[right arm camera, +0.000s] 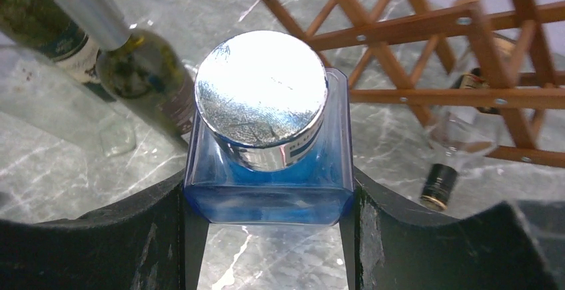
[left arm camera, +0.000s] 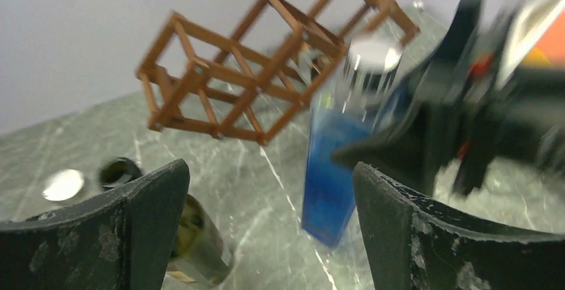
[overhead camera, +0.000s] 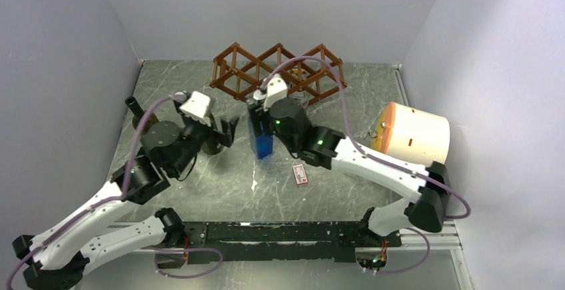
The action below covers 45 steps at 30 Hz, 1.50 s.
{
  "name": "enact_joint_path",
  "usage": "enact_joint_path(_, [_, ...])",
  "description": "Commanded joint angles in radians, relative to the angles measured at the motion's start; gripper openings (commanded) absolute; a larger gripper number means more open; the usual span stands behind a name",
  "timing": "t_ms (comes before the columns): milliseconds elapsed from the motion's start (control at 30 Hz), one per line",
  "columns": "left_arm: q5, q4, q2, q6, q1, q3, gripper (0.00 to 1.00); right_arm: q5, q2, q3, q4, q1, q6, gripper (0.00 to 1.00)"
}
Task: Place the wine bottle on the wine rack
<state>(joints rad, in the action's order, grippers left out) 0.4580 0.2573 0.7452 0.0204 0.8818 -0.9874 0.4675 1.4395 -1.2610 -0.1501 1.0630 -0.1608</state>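
Blue square glass bottle (overhead camera: 264,145) clamped by the right gripper (overhead camera: 261,127), short of the reddish-brown wooden lattice wine rack (overhead camera: 280,70).

From above, the bottle is seen upright over the grey marbled table (overhead camera: 220,197), near the rack's front but apart from it. The left gripper (overhead camera: 226,130) is held just to its left. From the left wrist, the left gripper's (left arm camera: 266,230) jaws are seen spread wide with nothing held; the bottle (left arm camera: 330,170) and rack (left arm camera: 233,83) are ahead, with a dark green glass bottle (left arm camera: 200,243) standing below. From the right wrist, the right gripper's fingers (right arm camera: 153,237) are pressed against both sides of the bottle (right arm camera: 266,197). A clear glass bottle with a black cap (right arm camera: 453,143) lies among the lower slats of the rack (right arm camera: 426,37).
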Motion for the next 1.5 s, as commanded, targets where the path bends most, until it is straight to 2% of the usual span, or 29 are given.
enact_joint_path(0, [-0.164, -0.137, 0.007, -0.004, 0.005, 0.129, 0.97, 0.055, -0.157, 0.009, 0.100, -0.033, -0.041, 0.36])
enact_joint_path(233, [-0.440, -0.452, 0.099, -0.036, 0.005, 0.369, 1.00, 0.036, -0.271, 0.011, 0.065, -0.053, -0.054, 0.34])
enact_joint_path(400, [-0.417, -0.582, 0.248, -0.054, 0.005, 0.386, 1.00, -0.024, -0.306, -0.007, 0.016, -0.056, -0.074, 0.34])
enact_joint_path(567, [-0.457, -0.751, 0.316, -0.126, 0.003, 0.430, 0.99, -0.055, -0.329, 0.000, -0.004, -0.066, -0.103, 0.34])
enact_joint_path(733, [-0.627, -0.854, 0.355, -0.114, -0.046, 0.456, 0.99, -0.129, -0.363, 0.021, 0.021, -0.084, -0.117, 0.34])
enact_joint_path(900, [-0.849, -1.028, 0.356, -0.040, -0.152, 0.502, 0.98, -0.159, -0.389, 0.039, 0.033, -0.096, -0.128, 0.35])
enact_joint_path(1033, [-0.960, -1.036, 0.384, -0.050, -0.171, 0.484, 0.93, -0.188, -0.407, 0.055, 0.051, -0.100, -0.147, 0.35])
enact_joint_path(1167, [-0.995, -0.989, 0.407, -0.091, -0.173, 0.451, 0.90, -0.201, -0.421, 0.074, 0.069, -0.100, -0.165, 0.35])
enact_joint_path(1267, [-0.998, -0.970, 0.407, -0.115, -0.175, 0.442, 0.82, -0.202, -0.430, 0.078, 0.061, -0.101, -0.175, 0.35])
enact_joint_path(1367, [-1.019, -0.942, 0.416, -0.131, -0.177, 0.414, 0.68, -0.203, -0.439, 0.082, 0.047, -0.101, -0.184, 0.36])
enact_joint_path(1467, [-1.011, -0.962, 0.425, -0.145, -0.178, 0.405, 0.49, -0.206, -0.451, 0.092, 0.033, -0.102, -0.196, 0.37])
